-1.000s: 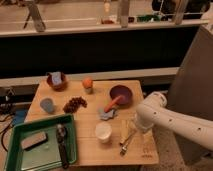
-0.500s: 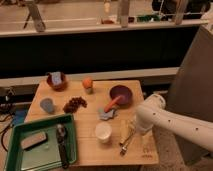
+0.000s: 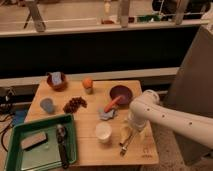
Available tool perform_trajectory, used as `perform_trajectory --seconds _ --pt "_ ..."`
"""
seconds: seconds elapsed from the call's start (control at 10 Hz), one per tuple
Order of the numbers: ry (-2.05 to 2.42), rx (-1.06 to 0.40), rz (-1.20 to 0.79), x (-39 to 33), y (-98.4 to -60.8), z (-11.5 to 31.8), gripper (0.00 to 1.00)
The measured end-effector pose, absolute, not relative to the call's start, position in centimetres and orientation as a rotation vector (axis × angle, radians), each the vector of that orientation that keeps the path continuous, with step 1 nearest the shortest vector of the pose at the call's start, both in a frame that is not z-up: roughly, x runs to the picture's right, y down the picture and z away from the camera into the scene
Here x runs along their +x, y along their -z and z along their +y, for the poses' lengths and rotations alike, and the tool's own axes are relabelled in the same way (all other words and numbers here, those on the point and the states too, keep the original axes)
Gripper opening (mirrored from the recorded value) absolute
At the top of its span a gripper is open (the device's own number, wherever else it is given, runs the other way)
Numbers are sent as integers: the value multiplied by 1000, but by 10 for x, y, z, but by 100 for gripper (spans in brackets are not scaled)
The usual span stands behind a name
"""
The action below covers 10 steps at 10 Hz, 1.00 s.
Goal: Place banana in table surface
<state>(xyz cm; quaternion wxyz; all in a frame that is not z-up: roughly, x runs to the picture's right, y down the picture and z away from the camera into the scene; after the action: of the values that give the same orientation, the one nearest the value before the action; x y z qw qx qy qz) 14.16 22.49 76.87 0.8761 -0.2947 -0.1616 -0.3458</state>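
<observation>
A small, pale yellow, slightly curved banana (image 3: 124, 133) was seen at the front right of the light tan wooden counter (image 3: 89, 146). The gripper (image 3: 132, 126) was positioned just over it; whether the banana was held could not be told.

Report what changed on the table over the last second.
Little visibly changed. The tool is by the banana, low over the right front of the table surface, a little to the left of where it was. The white cup and green tray kept their places.
</observation>
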Motion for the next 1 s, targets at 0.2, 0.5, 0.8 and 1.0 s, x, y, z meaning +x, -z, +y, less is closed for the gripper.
perform_trajectory --seconds 0.2,0.5,0.8,1.0 --pt "897 -582 -396 125 -771 225 80" --pt "1193 -570 -443 106 -778 232 80" --pt "1326 -583 -469 106 -788 235 80" --pt "1357 -581 -498 105 -791 235 80"
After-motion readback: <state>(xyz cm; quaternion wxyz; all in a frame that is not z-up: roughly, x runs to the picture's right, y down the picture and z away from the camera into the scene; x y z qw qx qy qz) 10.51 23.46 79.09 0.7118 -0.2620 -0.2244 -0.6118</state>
